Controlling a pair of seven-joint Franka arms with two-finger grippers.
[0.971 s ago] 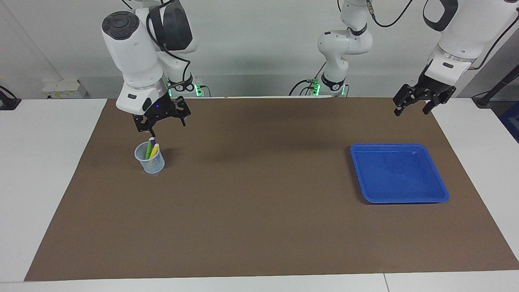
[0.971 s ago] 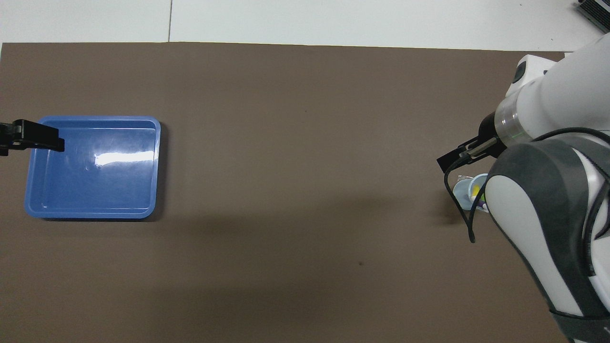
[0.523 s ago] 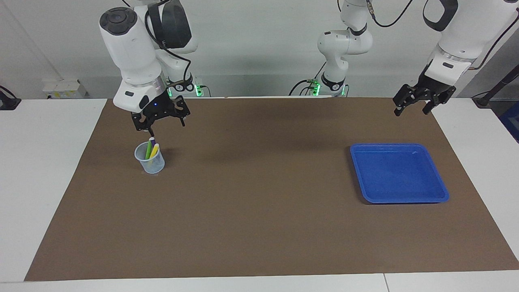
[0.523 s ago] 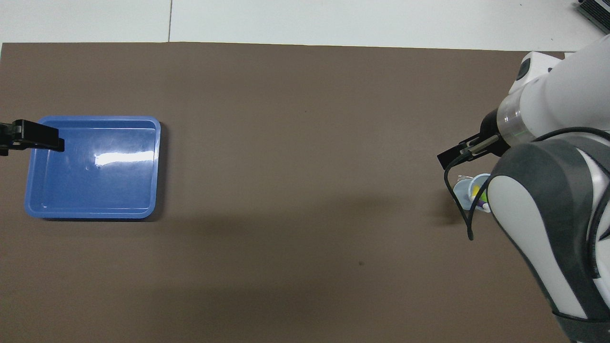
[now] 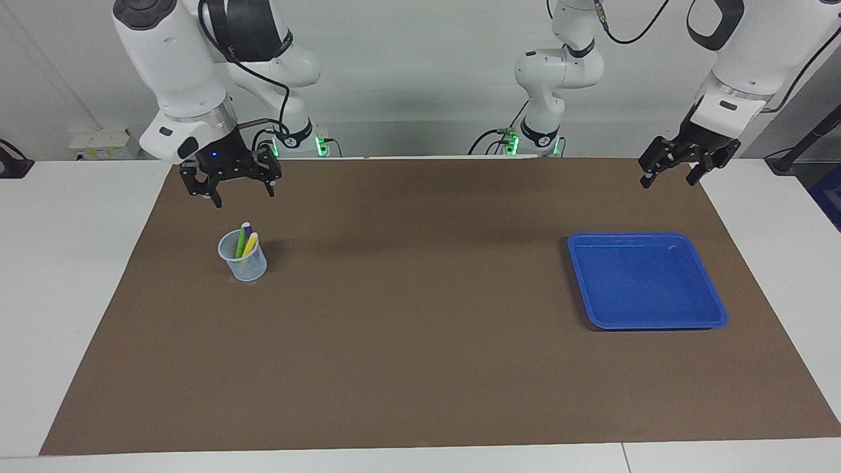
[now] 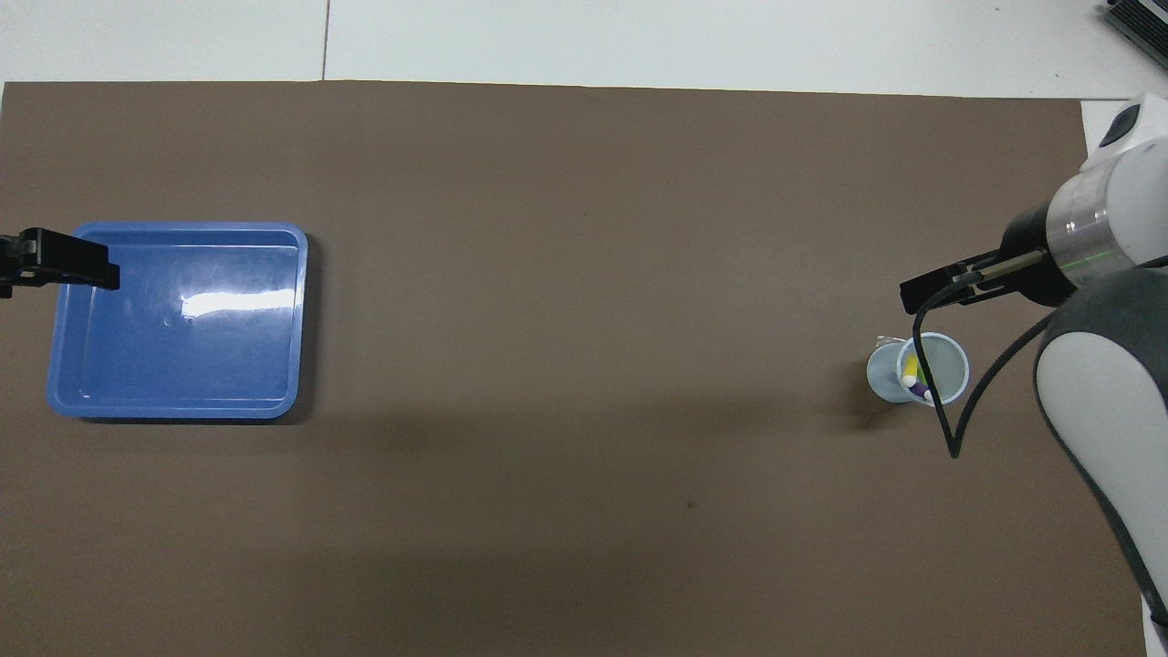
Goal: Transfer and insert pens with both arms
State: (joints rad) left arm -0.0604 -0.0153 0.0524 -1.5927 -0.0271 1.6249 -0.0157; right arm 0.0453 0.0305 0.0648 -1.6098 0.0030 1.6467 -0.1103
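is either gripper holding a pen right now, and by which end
Nothing is held. The right gripper and the left gripper are both open and empty; all three pens stand in the cup.

This looks like a robot lab. Two big white robot arms [image 5: 177, 72] with black cables stand at a white worktop [image 5: 72, 276] with a brown mat [image 5: 420, 341], by a bare wall.

left gripper [image 6: 55, 265] mostly cut off at the overhead view's 9 o'clock edge, lower ends of the 3 pens [image 5: 245, 242] blurry through the clear cup [image 5: 243, 257], right gripper [image 6: 944, 285] half covered by its own arm
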